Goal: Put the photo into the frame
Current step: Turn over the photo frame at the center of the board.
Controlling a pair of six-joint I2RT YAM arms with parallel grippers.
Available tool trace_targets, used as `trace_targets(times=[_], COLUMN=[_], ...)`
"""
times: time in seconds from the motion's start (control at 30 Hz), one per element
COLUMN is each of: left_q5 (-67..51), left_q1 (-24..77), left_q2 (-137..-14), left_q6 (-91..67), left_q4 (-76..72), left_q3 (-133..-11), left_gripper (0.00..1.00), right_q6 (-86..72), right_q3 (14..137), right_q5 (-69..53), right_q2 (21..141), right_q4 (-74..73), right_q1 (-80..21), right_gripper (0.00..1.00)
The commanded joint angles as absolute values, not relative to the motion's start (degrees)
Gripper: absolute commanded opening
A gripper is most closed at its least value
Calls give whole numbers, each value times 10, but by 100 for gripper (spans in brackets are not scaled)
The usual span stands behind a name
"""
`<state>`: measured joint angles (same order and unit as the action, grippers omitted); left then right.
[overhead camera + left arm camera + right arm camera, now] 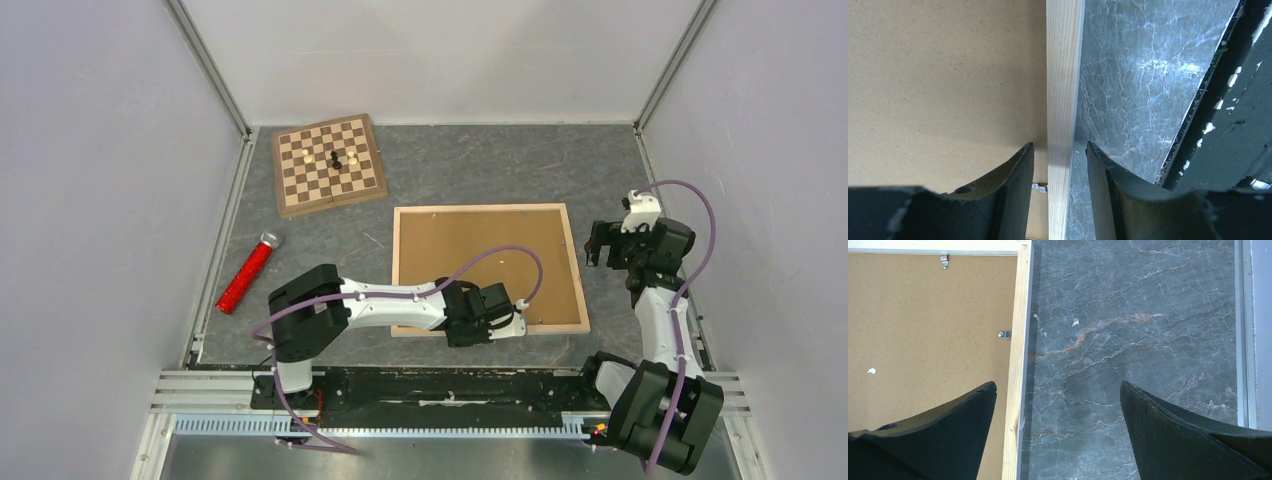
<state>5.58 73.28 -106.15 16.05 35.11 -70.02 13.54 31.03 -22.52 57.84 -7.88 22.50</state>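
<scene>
A red tube (pixel 245 277) is lying at the left of the grey table (pixel 480 160), with a chessboard (pixel 329 164) sitting beyond it. The left gripper (pixel 1060 152) is reaching down over the near bar of the frame (pixel 480 208), its fingers (pixel 1018 170) half spread and straddling that wooden bar, a thin gap showing on the inner side. The frame is lying face down mid-table, a brown backing board (pixel 450 250) filling it. The right gripper (pixel 1058 385) is hovering just to the right of the frame's right bar, fingers spread wide, pinching nothing.
</scene>
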Motion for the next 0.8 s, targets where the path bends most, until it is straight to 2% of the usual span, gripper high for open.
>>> trace_targets(times=[0.0, 0.17, 0.37, 0.47, 0.5, 0.77], left_q5=[65, 59, 44, 40, 40, 8], left_q1=[741, 741, 741, 739, 740, 722], left_q2=[-1063, -1066, -1068, -1065, -1064, -1049], left_q6=[136, 134, 136, 138, 138, 143], left_q4=[336, 336, 348, 356, 360, 398], left_q3=[-712, -708, -717, -725, -729, -763], left_gripper=[47, 40, 23, 11, 4, 2], right_q6=[137, 137, 143, 146, 148, 218], right_q3=[305, 304, 303, 305, 305, 328], right_q5=[-238, -239, -240, -246, -252, -380], right_q2=[575, 573, 566, 563, 561, 539], right_q4=[-66, -67, -71, -72, -71, -112], right_q1=[230, 231, 232, 232, 232, 232], right_gripper=[96, 96, 96, 96, 96, 96])
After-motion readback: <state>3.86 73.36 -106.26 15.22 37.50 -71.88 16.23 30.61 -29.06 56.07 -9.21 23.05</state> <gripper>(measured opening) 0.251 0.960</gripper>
